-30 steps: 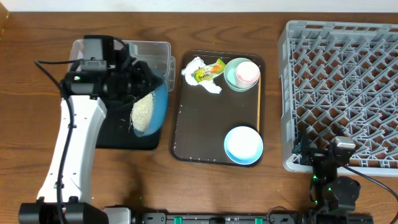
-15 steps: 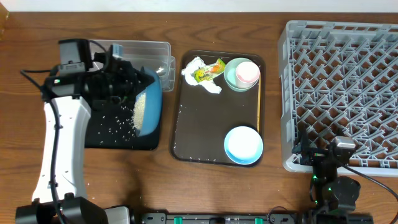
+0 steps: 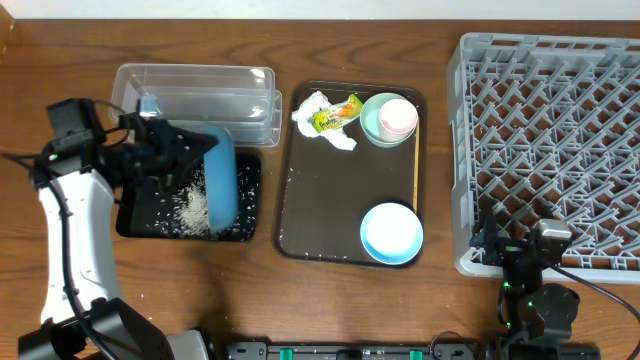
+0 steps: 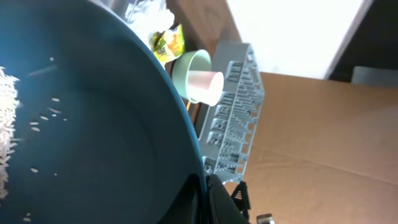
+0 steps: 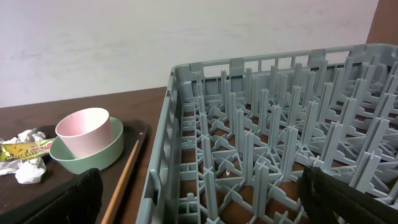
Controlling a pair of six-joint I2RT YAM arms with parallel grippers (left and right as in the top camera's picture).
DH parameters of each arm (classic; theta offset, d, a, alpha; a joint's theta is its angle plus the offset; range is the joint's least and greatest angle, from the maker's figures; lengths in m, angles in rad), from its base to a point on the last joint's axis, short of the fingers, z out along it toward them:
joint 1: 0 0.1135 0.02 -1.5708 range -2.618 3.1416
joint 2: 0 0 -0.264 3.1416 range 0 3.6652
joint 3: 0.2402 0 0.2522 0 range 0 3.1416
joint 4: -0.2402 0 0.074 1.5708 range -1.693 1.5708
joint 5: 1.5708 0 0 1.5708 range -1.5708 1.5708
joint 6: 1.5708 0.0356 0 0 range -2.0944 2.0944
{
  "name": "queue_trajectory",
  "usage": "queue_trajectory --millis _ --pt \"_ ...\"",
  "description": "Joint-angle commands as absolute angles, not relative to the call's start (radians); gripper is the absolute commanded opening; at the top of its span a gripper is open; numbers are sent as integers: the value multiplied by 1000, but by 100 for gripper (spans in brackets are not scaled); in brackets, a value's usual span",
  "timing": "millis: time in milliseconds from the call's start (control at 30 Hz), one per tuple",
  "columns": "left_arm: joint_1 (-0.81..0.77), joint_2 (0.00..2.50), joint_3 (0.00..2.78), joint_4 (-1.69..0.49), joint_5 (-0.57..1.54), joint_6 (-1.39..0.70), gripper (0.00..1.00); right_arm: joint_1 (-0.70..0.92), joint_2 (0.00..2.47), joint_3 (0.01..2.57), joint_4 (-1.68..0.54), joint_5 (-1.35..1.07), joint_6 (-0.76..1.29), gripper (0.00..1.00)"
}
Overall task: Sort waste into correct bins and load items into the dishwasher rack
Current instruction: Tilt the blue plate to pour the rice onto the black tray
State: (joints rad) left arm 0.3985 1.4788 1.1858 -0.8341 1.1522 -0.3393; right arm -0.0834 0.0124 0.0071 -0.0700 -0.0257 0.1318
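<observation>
Left gripper (image 3: 197,150) gripping upended plate (image 3: 222,185), grains (image 4: 7,106) clinging inside seen only from wrist

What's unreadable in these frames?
- Left wrist: large dark blue plate fills view, hiding shallow black rectangular tray.
- Overhead: that tray partly under plate and left hand.
- Right wrist: right hand fingers cut by bottom edge.
- Left wrist: white rice grains cut by left edge.

Tub (image 3: 195,90) behind shallow tray (image 3: 137,226); serving tray (image 3: 320,200) between these and rack (image 3: 550,130).

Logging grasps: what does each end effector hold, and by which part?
Left end effector grips the dark blue plate by its rim; right end effector holds nothing.
</observation>
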Motion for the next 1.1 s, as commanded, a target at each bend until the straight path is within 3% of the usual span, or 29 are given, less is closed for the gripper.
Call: queue_trajectory --millis 0,233,1067 --pt "439 1457 1188 -833 1288 -266 6 -59 7 6 -74 -19 122 99" --pt "476 1457 1182 -834 1407 -213 6 -59 7 6 -74 -19 122 99" --pt "634 1463 1178 -961 1512 -73 6 -59 7 6 -74 -19 122 99"
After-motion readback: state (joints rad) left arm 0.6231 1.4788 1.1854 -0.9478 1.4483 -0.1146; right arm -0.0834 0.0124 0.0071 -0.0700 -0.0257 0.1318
